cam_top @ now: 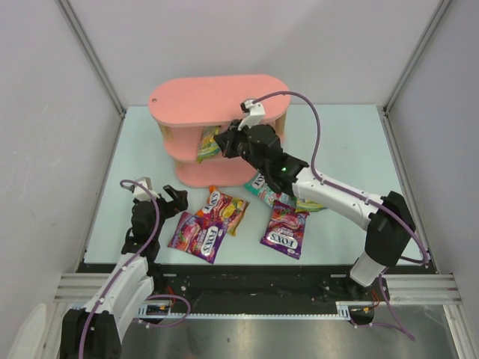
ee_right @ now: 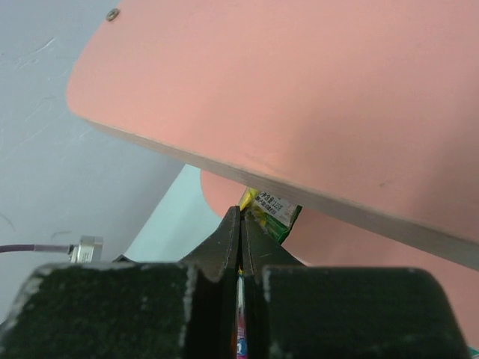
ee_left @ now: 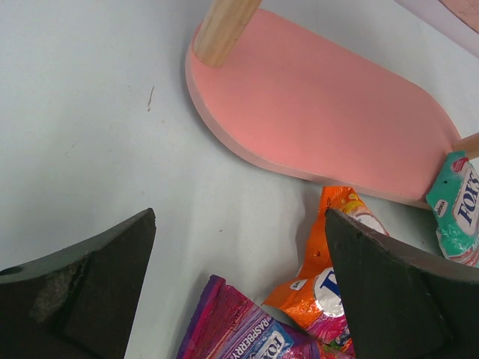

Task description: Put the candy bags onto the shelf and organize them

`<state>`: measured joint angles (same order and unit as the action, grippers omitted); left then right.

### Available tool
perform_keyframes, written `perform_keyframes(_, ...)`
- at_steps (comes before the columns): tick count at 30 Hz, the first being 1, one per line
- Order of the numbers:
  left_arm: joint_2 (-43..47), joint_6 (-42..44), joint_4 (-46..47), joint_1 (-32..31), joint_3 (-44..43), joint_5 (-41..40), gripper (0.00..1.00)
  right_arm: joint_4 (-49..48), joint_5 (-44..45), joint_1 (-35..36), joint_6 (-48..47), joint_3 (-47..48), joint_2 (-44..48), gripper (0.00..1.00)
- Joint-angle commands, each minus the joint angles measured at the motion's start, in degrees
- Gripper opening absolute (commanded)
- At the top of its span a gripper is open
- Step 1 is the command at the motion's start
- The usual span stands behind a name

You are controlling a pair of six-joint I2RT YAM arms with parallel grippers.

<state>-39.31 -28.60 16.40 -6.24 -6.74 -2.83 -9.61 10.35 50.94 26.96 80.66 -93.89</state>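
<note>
At the shelf (cam_top: pixel 217 97), right gripper (cam_top: pixel 219 141) pinches yellow-green bag (cam_top: pixel 206 146).

Boards of the shelf (cam_top: pixel 217 97) are noted as smooth matt pink, with paler raw-looking edges. Posts (ee_left: pixel 224 30) are recorded as bare light wood. Glossy, crinkled plastic film is seen on the purple bag (cam_top: pixel 198 235), orange bag (ee_left: pixel 310 288), teal bag (ee_left: pixel 458 206) and yellow-green bag (ee_right: pixel 273 213). The table (ee_left: pixel 82 112) is matt, pale and faintly scuffed. Fingers (ee_left: pixel 97 292) of the left gripper (ee_left: pixel 239 224) and the right gripper (ee_right: pixel 241 224) are matt black, grainy plastic. The cable (cam_top: pixel 314 127) is sheathed in smooth purple. The rail (cam_top: pixel 254 288) looks like brushed metal.
</note>
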Motion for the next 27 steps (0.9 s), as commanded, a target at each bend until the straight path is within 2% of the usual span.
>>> perform_keyframes(1,0.5,-0.8,0.9,0.4,-0.8,-0.5,1.00,-6.7,3.9,0.8,1.9,-0.1,-1.6,0.00)
perform_keyframes(19,0.3,-0.8,1.0,0.5,-0.8,-0.2,1.00,-7.3,7.7,0.0,-4.8,-0.5,-5.6,0.01)
perform_keyframes(20,0.3,-0.8,0.9,0.5,-0.8,-0.3,1.00,-6.9,7.3,0.0,-4.8,-0.6,-5.5,0.06)
perform_keyframes(21,0.3,-0.8,0.9,0.5,-0.8,-0.3,1.00,-5.8,7.4,-0.2,-5.1,-0.7,-5.2,0.21)
perform_keyframes(23,0.4,-0.8,0.9,0.5,-0.8,-0.2,1.00,-4.4,7.8,-0.1,-6.0,-0.6,-3.9,0.38)
perform_keyframes(24,0.4,-0.8,0.9,0.5,-0.8,-0.3,1.00,-3.1,8.5,0.1,-6.5,-0.9,-3.2,0.49)
perform_keyframes(27,0.4,-0.8,0.9,0.6,-0.8,-0.2,1.00,-2.9,10.3,1.0,-8.6,-3.1,0.4,0.64)
